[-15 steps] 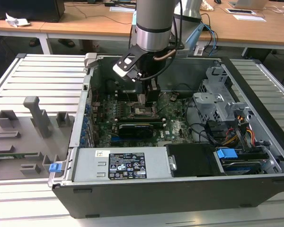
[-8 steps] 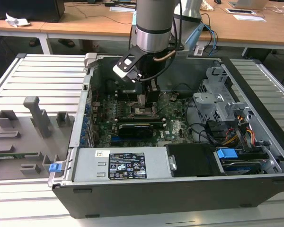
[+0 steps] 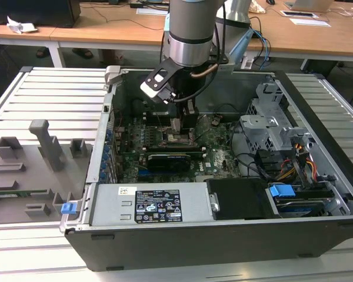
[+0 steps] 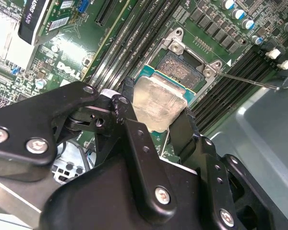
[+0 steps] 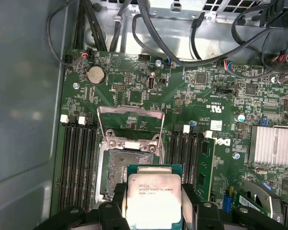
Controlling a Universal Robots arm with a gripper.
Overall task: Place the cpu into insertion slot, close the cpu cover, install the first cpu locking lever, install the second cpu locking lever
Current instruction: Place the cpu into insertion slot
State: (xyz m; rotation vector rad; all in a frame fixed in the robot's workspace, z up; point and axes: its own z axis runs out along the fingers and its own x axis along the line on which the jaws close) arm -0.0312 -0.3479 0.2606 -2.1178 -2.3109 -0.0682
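The cpu was gripped by two opposite edges in the closed gripper, hanging partly over the insertion slot and not yet seated. I judge it should go down flat and square to the slot, without tilt. The first wrist view showed the cpu cover raised open beyond the slot, while the second wrist view showed a locking lever standing free beside it.

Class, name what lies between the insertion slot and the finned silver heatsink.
In the first wrist view, long black memory slots lie between the insertion slot and heatsink.
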